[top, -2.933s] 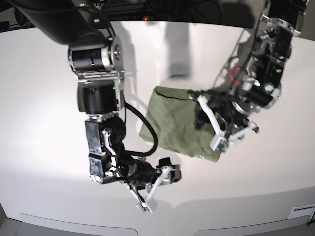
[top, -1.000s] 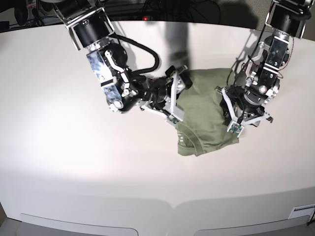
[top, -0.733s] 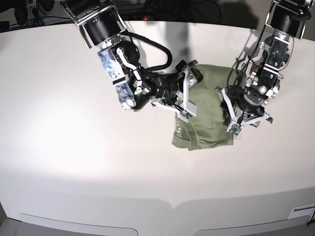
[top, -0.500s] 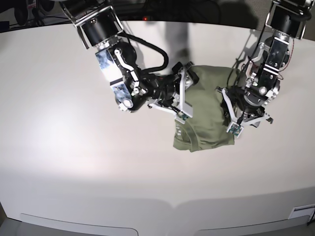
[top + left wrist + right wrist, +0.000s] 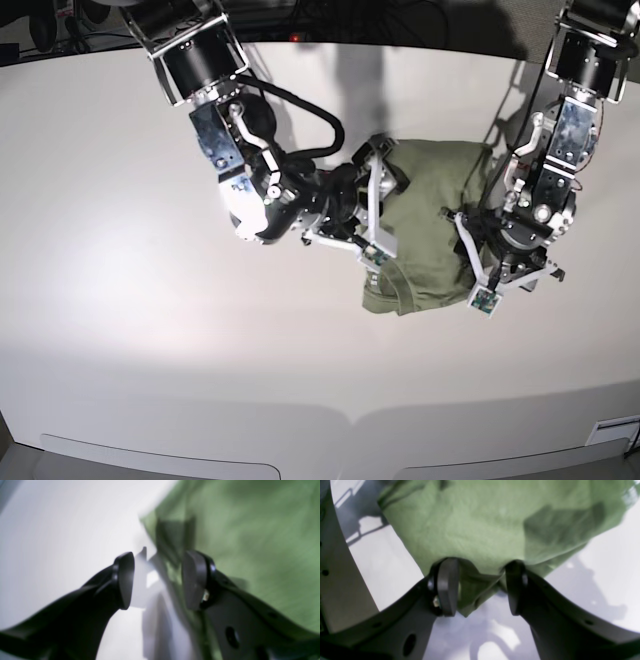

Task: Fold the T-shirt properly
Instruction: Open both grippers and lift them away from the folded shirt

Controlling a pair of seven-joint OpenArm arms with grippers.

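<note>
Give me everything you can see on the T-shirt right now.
The T-shirt is plain sage green, soft wrinkled cotton by its look, folded into a compact bundle lying on the white table, its ribbed collar showing at the near edge. The right gripper straddles one edge with fabric between its open jaws; the left gripper stands open at the opposite edge.

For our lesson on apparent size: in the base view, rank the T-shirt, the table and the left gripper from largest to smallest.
1. table
2. T-shirt
3. left gripper, though it sits nearer the camera.
</note>
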